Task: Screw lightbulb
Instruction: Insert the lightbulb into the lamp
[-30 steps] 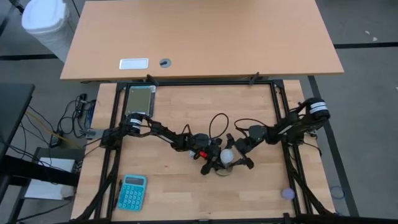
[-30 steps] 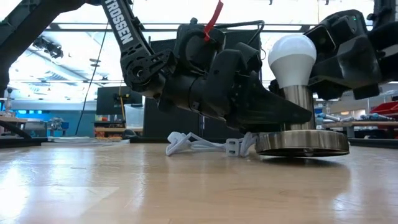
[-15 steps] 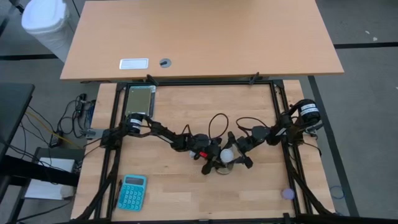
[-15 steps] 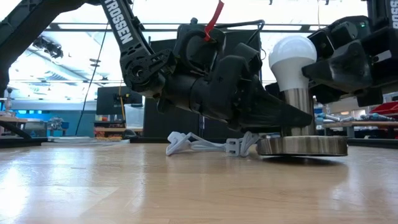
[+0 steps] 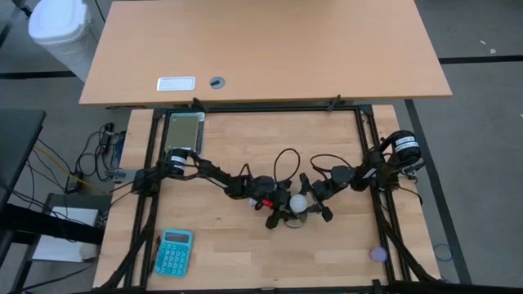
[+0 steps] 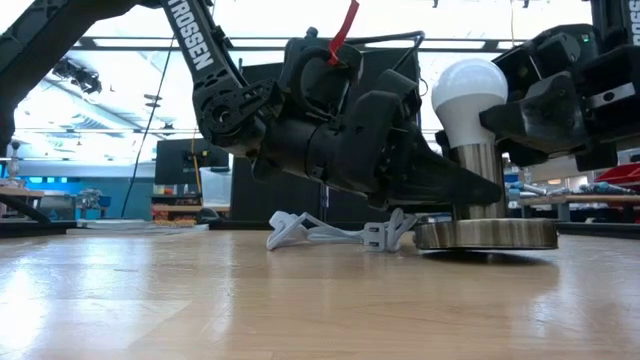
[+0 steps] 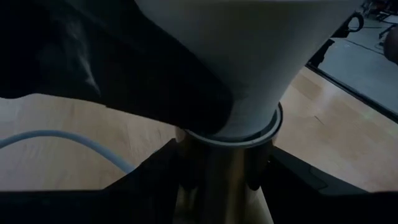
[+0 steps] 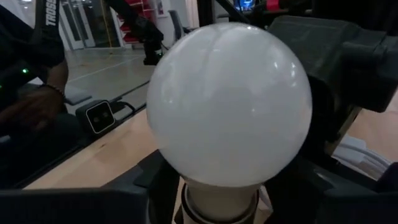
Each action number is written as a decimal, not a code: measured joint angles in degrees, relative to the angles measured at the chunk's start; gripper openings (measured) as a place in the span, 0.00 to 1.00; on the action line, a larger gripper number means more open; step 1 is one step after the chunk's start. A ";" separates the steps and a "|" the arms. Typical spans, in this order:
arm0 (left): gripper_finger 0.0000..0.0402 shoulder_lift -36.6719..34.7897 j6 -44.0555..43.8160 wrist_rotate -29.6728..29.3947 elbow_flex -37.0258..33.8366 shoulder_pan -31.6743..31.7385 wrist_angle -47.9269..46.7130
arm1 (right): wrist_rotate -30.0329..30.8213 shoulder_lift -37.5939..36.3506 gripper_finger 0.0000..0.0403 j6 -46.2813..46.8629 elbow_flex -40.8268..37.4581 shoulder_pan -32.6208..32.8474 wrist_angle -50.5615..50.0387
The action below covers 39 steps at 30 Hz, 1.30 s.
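- Fingers of the right gripper (image 5: 315, 204) sit close on either side of the bulb (image 5: 300, 202), around its globe; they look closed on it, though the contact itself is hidden in the right wrist view.
- Bulb (image 6: 468, 95) stands upright, globe up, its narrow base seated in the metal stem of the socket (image 6: 484, 232), whose round disc rests flat on the table (image 6: 300, 300).
- From above, the bulb is near the table's middle, a little toward the front edge.
- Left gripper (image 5: 278, 211) lies low just beside the socket, its fingers (image 6: 455, 185) reaching to either side of the stem below the globe; whether they press the stem I cannot tell.
- White cord (image 6: 330, 232) trails on the table from the socket, behind the left gripper.
- Calculator (image 5: 173, 251) lies well apart, at the front left corner.
- Small purple disc (image 5: 377, 254) lies near the front right corner.
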 joint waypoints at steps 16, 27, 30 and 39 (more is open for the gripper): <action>0.48 -0.17 -0.20 -7.84 0.15 -0.02 -1.40 | 8.68 0.00 0.48 2.23 -2.76 1.09 2.46; 0.48 -0.17 -0.40 -24.41 0.13 -1.08 -1.83 | 30.35 -0.09 0.48 3.45 -3.71 8.11 2.41; 0.48 -0.17 -0.64 -29.22 0.13 -1.41 -2.33 | 36.93 -0.09 0.48 4.20 -3.71 10.23 1.66; 0.48 -0.17 -3.08 -37.40 0.07 -2.07 -2.82 | 53.28 -0.09 0.48 9.94 -0.71 14.88 -3.57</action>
